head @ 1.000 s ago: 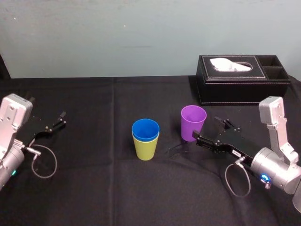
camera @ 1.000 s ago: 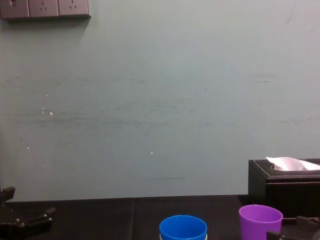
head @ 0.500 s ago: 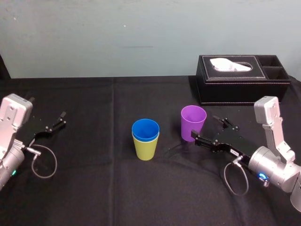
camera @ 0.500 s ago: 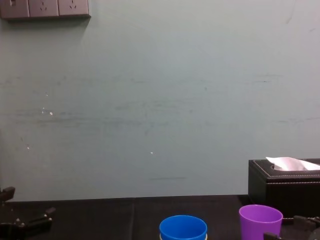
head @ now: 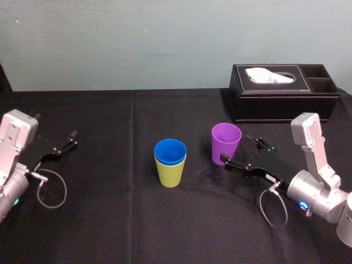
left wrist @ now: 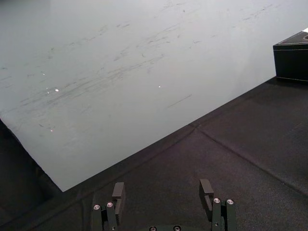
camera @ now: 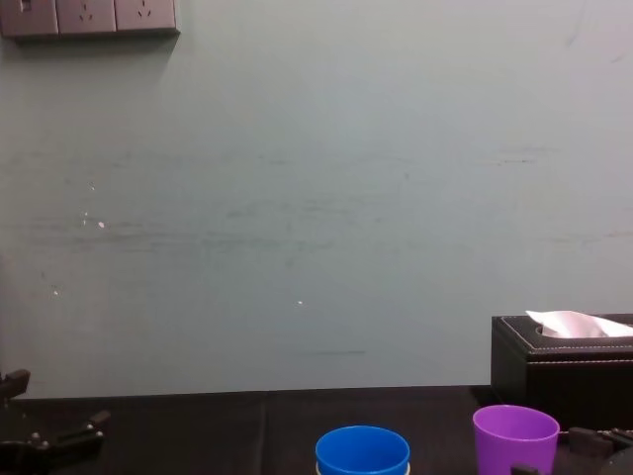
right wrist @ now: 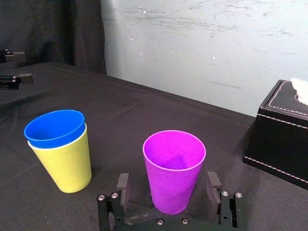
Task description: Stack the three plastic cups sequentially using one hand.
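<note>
Through my head view, my right tool [head: 235, 149] is spread wide around the purple cup [head: 226, 142] on the counter [head: 110, 220]. The blue cup [head: 170, 150] sits nested in the yellow-green cup [head: 171, 173] to its left, and my left tool [head: 58, 146] rests far left, fingers apart. At my right wrist, the purple cup stands upright between both spread fingers [right wrist: 122, 184].

I see my right gripper [head: 234, 148] with fingers spread either side of the purple cup [head: 226, 142]. The blue cup [head: 170, 151] nests in the yellow-green cup [head: 170, 171]. The left gripper [head: 70, 140] sits parked far left.
</note>
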Controlling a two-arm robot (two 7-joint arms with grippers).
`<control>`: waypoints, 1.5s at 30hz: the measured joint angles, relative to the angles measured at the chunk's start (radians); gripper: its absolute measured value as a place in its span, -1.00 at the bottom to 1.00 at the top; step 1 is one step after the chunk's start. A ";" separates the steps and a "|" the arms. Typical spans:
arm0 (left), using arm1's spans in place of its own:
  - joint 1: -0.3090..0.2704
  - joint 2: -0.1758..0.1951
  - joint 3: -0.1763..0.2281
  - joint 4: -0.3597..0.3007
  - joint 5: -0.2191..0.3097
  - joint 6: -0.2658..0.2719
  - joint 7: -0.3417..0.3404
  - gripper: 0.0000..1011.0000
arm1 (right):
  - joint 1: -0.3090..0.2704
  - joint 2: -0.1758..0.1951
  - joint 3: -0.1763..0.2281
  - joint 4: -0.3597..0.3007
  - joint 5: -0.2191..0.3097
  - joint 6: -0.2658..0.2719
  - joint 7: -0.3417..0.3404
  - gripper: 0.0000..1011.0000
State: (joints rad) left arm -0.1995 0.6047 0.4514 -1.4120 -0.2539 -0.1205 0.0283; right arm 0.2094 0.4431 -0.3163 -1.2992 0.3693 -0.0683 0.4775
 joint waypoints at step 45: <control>0.000 0.000 0.000 0.000 0.000 0.000 0.000 1.00 | 0.062 -0.040 -0.012 0.072 -0.043 -0.003 0.005 0.99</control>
State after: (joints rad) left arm -0.1996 0.6047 0.4514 -1.4120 -0.2539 -0.1206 0.0283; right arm 0.2716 0.4033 -0.3281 -1.2272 0.3261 -0.0711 0.4826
